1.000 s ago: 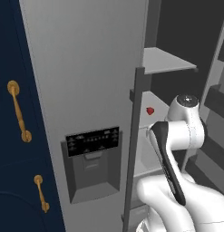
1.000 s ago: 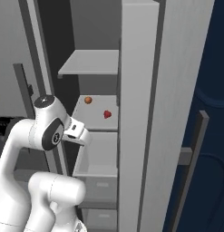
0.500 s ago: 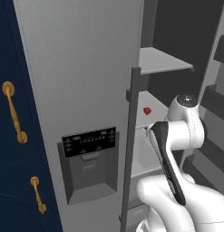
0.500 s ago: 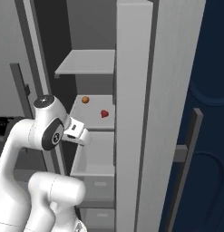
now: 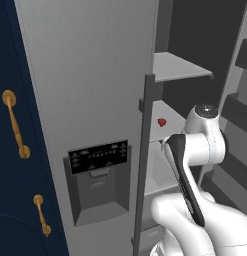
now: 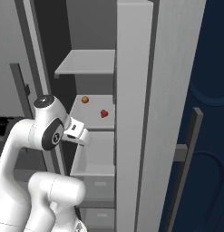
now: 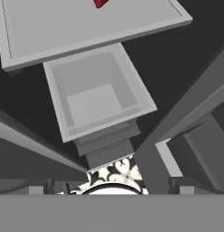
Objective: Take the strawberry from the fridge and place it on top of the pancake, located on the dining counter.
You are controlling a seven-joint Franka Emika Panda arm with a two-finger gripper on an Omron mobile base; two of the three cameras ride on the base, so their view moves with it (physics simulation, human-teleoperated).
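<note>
While we reach into the fridge [image 5: 85, 75] | claw [image 6: 81, 133] probably open, empty | strawberry [image 6: 104, 113] ahead, above | next: rise, close in

navy cabinet fronts [image 5: 15, 200] with two gold handles [image 5: 16, 131] stood at the left edge of the left base view. a dark navy panel [image 6: 208, 68] rose at the right of the right base view. a patterned black-and-white floor [image 7: 114, 174] lay below.
</note>
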